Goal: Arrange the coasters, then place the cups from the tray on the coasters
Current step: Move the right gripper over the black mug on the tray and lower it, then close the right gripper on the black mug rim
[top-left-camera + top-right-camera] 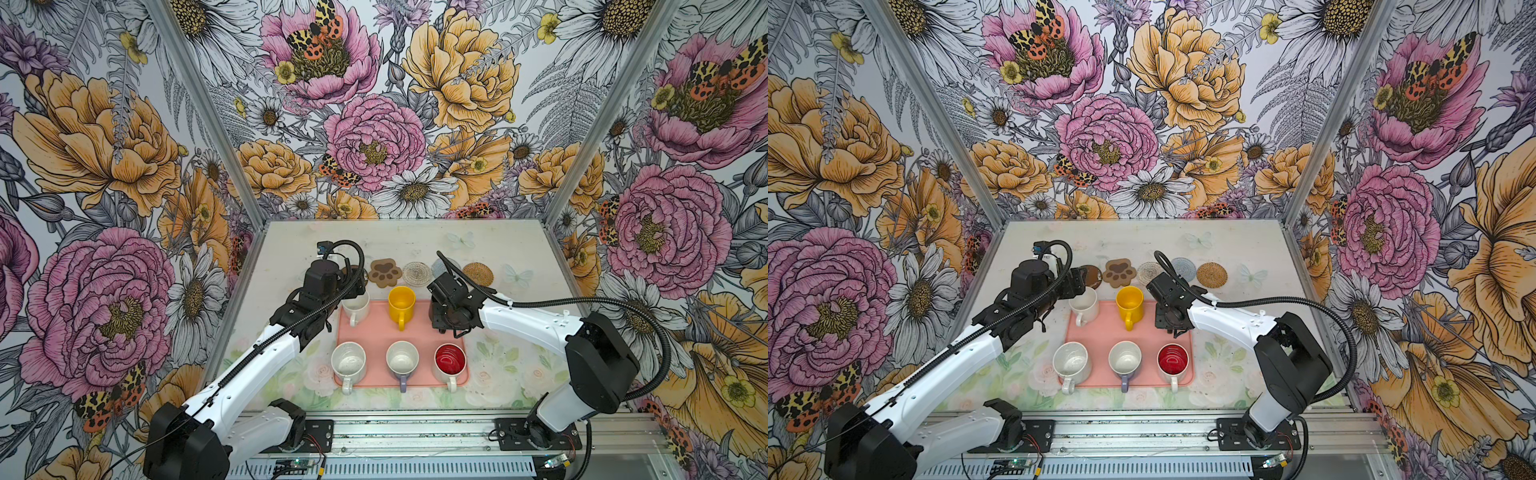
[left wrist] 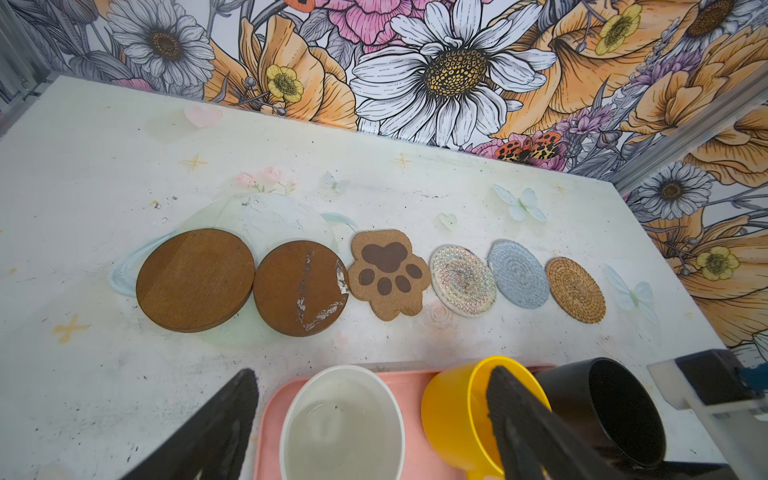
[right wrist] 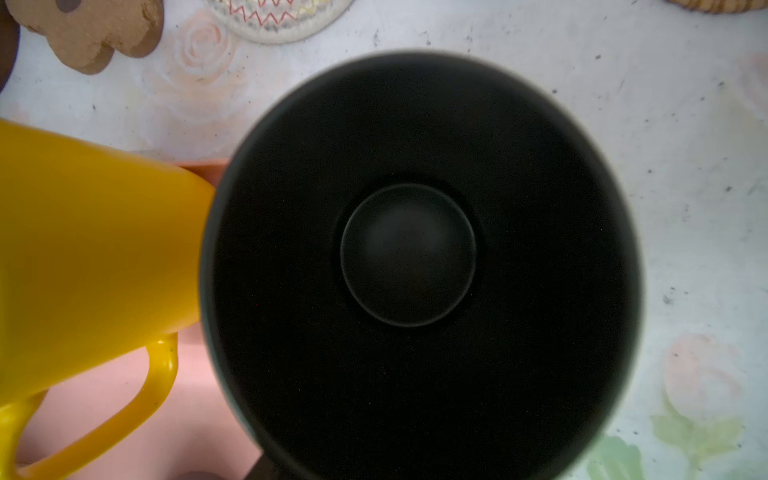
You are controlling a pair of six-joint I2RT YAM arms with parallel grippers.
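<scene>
Right wrist view, matte black mug filling frame, yellow mug just beside, right tool state unclear, left tool spread wide.

We look straight down into the black mug, whose dark mouth fills most of the view. The yellow mug stands just beside it on the pink tray. On the tabletop past the tray we see parts of the paw coaster, the patterned coaster and the rattan coaster.
</scene>
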